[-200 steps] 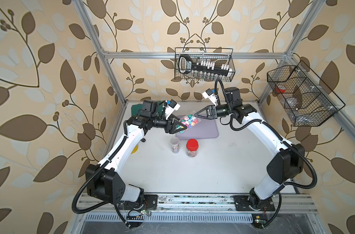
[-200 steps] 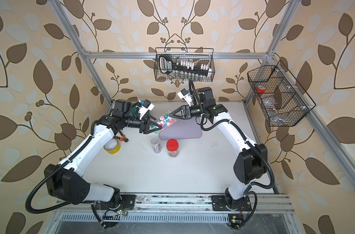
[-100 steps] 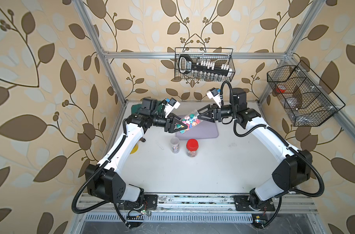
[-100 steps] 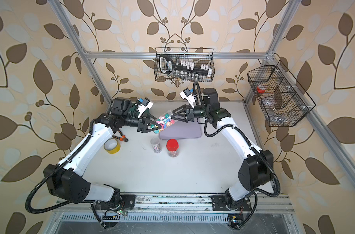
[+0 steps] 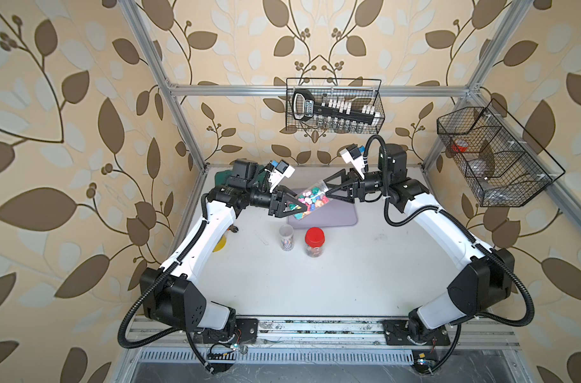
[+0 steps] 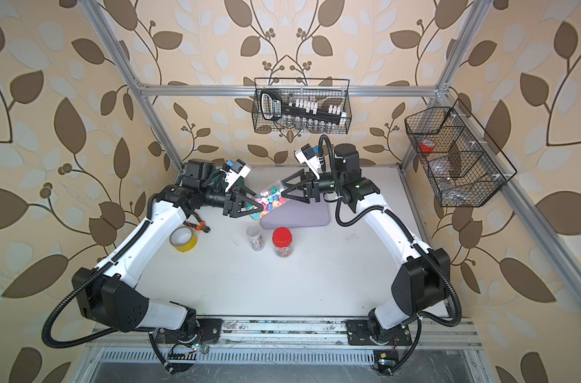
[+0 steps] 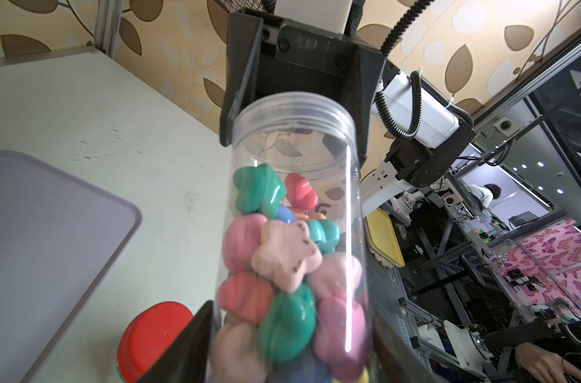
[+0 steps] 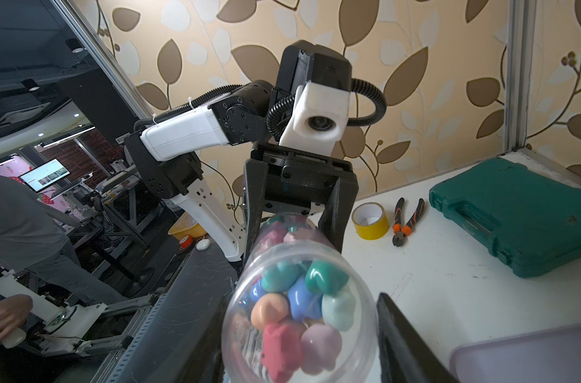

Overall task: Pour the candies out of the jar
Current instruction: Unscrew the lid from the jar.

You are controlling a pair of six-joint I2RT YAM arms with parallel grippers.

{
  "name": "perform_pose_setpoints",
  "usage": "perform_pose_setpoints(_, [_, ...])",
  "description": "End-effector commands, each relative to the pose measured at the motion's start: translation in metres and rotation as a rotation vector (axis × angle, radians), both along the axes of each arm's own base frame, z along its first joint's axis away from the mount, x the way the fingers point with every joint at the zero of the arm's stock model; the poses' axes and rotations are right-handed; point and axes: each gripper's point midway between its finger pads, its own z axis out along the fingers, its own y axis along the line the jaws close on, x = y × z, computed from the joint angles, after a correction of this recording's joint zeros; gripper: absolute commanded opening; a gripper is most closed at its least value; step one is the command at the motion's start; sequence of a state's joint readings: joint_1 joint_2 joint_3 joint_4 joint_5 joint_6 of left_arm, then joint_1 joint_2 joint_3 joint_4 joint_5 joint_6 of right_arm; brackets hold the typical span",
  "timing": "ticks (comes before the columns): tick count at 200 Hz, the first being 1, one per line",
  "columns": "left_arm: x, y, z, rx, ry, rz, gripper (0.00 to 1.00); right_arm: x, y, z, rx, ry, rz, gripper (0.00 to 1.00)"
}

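A clear lidless jar (image 5: pixel 310 199) (image 6: pixel 269 202) hangs tilted above the near left corner of the purple tray (image 5: pixel 342 212), full of pastel star-shaped candies (image 7: pixel 285 255) (image 8: pixel 302 298). My left gripper (image 5: pixel 300 205) (image 7: pixel 292 345) is shut on the jar's lower, closed end. The open mouth is the higher end and points at my right gripper (image 5: pixel 325 188) (image 8: pixel 300 298). Its fingers stand on either side of the jar's neck. In the right wrist view a thin gap shows between one finger (image 8: pixel 386 318) and the jar; the other finger is in view on the jar's other side.
On the table in front of the tray stand a red-lidded jar (image 5: pixel 314 242) and a small open jar (image 5: pixel 286 237). Yellow tape (image 6: pixel 183 239), pliers (image 6: pixel 198 223) and a green case (image 8: pixel 521 212) lie at the far left. Wire baskets (image 5: pixel 335 106) (image 5: pixel 491 156) hang on the walls.
The right arm's wrist has drawn back a little to the right, its fingers still at the jar's mouth. The left gripper and the jar have barely moved.
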State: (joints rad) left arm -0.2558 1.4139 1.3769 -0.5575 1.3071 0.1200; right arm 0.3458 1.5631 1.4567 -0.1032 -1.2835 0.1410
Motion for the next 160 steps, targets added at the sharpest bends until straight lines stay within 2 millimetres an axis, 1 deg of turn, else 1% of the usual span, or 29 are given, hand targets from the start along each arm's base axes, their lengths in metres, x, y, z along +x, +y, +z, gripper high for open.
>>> perform_pose_setpoints(1, [-0.02,-0.003,0.06,-0.141,-0.22,-0.138,0.59,-0.035,0.008,-0.008,0.017,0.013,0.154,0.63])
perform_pose_setpoints(90, [-0.027,-0.002,0.062,-0.168,-0.19,-0.19,0.59,-0.041,0.005,-0.007,0.026,-0.039,0.159,0.67])
perform_pose_setpoints(134, [-0.026,-0.003,0.058,-0.163,-0.182,-0.187,0.59,-0.037,0.006,-0.003,0.021,-0.038,0.135,0.67])
perform_pose_setpoints(160, [-0.023,-0.003,0.053,-0.149,-0.179,-0.17,0.59,-0.029,0.004,0.001,0.009,-0.005,0.089,0.67])
